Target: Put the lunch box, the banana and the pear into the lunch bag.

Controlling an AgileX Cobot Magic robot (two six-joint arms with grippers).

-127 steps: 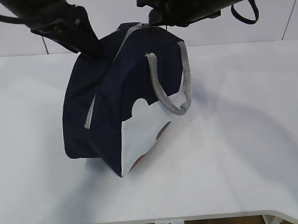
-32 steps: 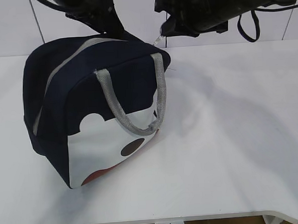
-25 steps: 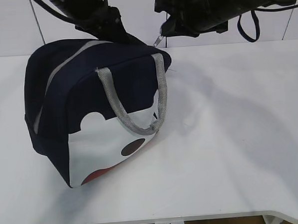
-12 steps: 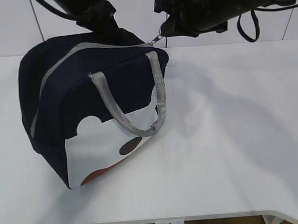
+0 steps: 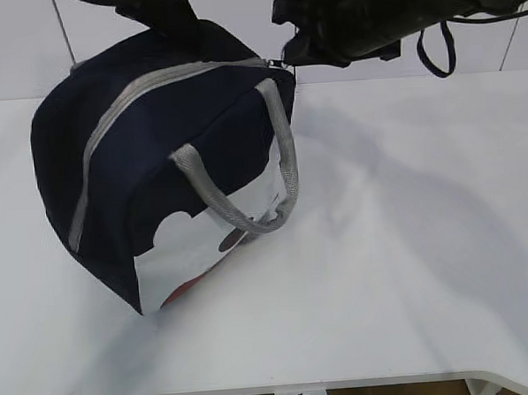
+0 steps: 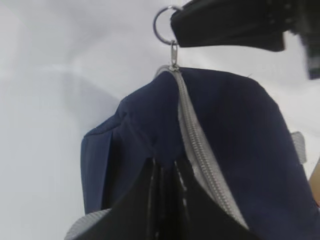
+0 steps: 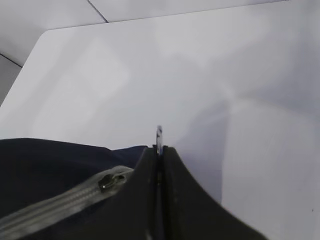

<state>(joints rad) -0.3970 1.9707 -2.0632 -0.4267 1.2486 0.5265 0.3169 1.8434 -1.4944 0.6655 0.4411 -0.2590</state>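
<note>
Lunch bag (image 5: 157,176): navy, zipped shut, tilted on the white table (image 5: 408,243), far top corner raised. Right gripper (image 7: 159,150): jaws closed on the ring pull (image 6: 165,25). Left gripper (image 6: 165,165): jaws pinched narrow on navy fabric beside the zipper (image 6: 200,155). Handling advice: anchor fabric firmly, draw pull along the zipper line, not upward. Lunch box, banana, pear: not in view.

We are looking at what seems a robot test bench or lab: a bare white table (image 5: 409,269) is standing before a plain white panelled wall (image 5: 17,51), and two black robot arms with loose cables (image 5: 433,43) are reaching in from above.
</note>
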